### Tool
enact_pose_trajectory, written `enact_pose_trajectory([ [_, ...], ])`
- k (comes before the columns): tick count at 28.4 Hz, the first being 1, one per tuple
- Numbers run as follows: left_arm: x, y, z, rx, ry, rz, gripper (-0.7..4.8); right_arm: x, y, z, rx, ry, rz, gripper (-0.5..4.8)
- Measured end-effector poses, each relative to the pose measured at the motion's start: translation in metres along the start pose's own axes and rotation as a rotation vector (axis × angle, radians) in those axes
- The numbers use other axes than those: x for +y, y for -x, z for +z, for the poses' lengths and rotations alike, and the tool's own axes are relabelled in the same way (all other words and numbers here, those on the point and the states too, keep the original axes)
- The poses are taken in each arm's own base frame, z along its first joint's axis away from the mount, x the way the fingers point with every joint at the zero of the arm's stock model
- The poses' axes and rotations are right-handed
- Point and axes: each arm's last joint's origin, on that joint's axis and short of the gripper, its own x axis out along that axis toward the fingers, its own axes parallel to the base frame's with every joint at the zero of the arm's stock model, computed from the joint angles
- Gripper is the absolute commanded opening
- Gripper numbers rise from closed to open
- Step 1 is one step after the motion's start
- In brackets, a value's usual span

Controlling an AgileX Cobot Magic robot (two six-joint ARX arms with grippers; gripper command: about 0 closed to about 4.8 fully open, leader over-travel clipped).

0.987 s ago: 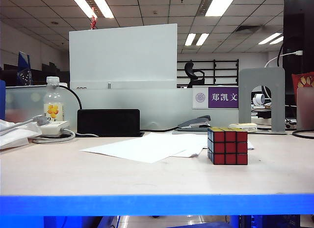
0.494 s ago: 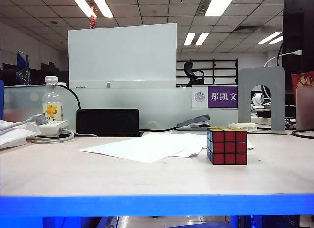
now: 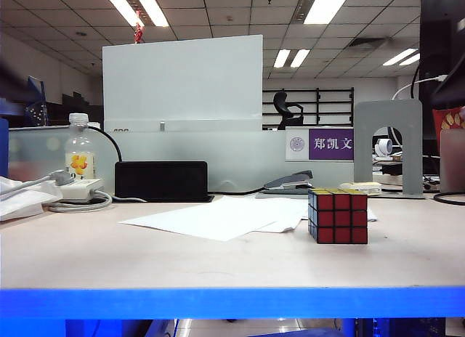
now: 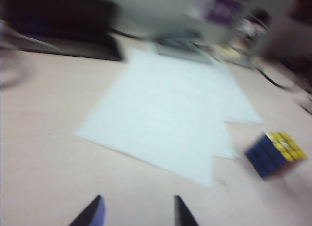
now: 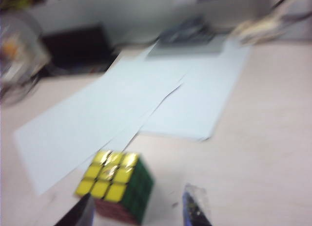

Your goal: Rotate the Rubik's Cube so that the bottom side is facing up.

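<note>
One Rubik's Cube [image 3: 338,216] on the table [image 3: 218,261], right of centre, yellow face up, red toward the blue front edge (bare wood all round). Several paper sheets [image 3: 218,217] just left. Left gripper [image 4: 138,214] over bare wood, fingers apart, empty. Right gripper [image 5: 137,211] high above the table, short of the cube, fingers apart, not clamping.

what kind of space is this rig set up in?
Most likely an open-plan office: ceiling light panels, a desk partition with a name plate, and a stapler and loose paper sheets on the desk near the Rubik's Cube.
</note>
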Motion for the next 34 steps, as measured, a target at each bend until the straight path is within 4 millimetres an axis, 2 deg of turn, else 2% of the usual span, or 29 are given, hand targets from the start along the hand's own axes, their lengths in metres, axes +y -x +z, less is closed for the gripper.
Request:
enact_pose_trajectory([
  [3, -0.009, -0.035, 0.006, 0.126, 0.009, -0.126, 1.84, 0.003, -0.004, 0.008, 0.006, 0.006, 0.047, 3.16],
  [5, -0.017, -0.058, 0.009, 0.169, 0.007, -0.256, 1.84, 0.006, 0.002, 0.018, -0.046, 0.036, 0.059, 3.39],
  [7, -0.025, -0.070, 0.012, 0.150, -0.004, -0.346, 1.89, 0.006, 0.012, 0.026, -0.104, 0.051, 0.051, 3.39],
  [9, -0.035, -0.079, 0.016, 0.093, -0.027, -0.402, 2.08, 0.006, 0.018, 0.030, -0.135, 0.056, 0.037, 3.46],
  [15, -0.053, -0.089, 0.018, 0.042, -0.044, -0.458, 3.70, 0.000, 0.016, 0.025, -0.083, 0.037, 0.023, 3.70],
  [19, -0.064, -0.105, 0.013, 0.097, -0.048, -0.501, 3.77, 0.001, 0.006, 0.018, -0.016, 0.032, 0.065, 4.03],
  [26, -0.066, -0.130, 0.010, 0.149, -0.043, -0.569, 3.87, -0.001, -0.005, 0.014, 0.023, 0.045, 0.104, 4.05],
  [34, -0.073, -0.152, -0.003, 0.217, -0.015, -0.587, 4.13, -0.004, -0.024, -0.001, 0.132, 0.018, 0.132, 4.05],
])
